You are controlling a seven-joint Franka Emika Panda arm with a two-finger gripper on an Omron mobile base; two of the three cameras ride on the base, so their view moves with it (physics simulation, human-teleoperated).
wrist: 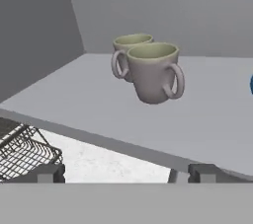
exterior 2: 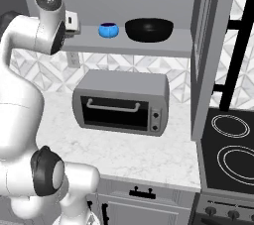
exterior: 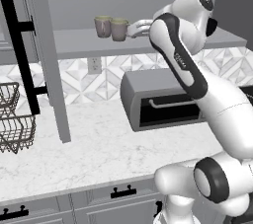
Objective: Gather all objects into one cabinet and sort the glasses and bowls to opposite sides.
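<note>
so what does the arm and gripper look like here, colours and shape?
Glossy white rounded arm links with dark grey joint rings and a dark band along one link, bearing small pale lettering too blurred to read. The gripper has two small, blocky dark grey fingertips. No cables visible.

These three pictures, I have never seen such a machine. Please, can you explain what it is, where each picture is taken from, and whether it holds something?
The white machine is a robot arm in a simulated kitchen. Two pictures come from cameras behind the arm, one to its left and one to its right. The third comes from a camera on the hand, looking along the gripper.

On the open cabinet shelf stand two mugs, close together. Further along are a small blue bowl and a wide black bowl. Below, on the counter, sits a toaster oven, and a wire basket is at the left.

The gripper is open, just in front of the mugs, and holds nothing.
</note>
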